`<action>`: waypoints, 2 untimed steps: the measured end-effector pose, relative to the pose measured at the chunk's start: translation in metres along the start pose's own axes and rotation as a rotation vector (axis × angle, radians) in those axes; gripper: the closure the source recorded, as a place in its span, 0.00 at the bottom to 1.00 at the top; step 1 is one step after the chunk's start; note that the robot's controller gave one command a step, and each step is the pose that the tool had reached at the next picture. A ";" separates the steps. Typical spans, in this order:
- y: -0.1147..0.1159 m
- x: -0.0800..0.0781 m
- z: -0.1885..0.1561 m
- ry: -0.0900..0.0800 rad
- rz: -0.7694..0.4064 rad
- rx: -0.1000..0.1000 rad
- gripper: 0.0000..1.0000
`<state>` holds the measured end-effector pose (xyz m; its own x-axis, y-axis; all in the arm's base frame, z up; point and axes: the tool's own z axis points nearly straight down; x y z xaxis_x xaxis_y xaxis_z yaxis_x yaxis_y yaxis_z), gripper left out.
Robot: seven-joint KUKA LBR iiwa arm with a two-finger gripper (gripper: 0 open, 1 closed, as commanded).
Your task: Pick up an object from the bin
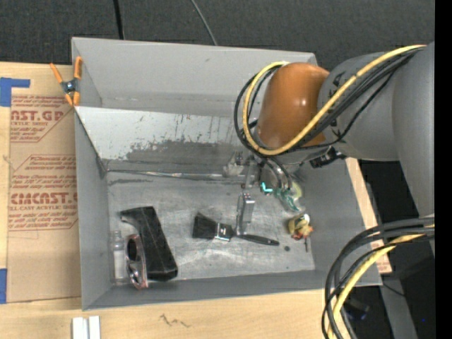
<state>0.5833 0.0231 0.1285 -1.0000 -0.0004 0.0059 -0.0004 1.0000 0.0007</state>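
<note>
A: What are you hanging over?
B: My end effector [245, 216] is hovering at the small black brush [210, 229] lying flat in the middle of the bin [198, 76], probably the easiest pick. Apart or together, I cannot tell.

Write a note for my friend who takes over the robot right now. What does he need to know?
Gripper: low in the middle of the bin, right over the handle of a black brush lying on the floor.
Other things: a black stapler-like block in the near left corner, and a small yellow and red toy to the right of the brush.
Done: the arm has reached into the bin.
Left: grab one thing, probably the brush, and lift it out.
</note>
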 end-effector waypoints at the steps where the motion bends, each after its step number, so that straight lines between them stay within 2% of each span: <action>1: 0.000 -0.002 -0.004 -0.007 0.000 0.000 0.00; 2: 0.005 0.063 0.056 -0.012 -0.161 0.000 1.00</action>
<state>0.5204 0.0277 0.0727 -0.9870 -0.1603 -0.0067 -0.1603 0.9871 0.0006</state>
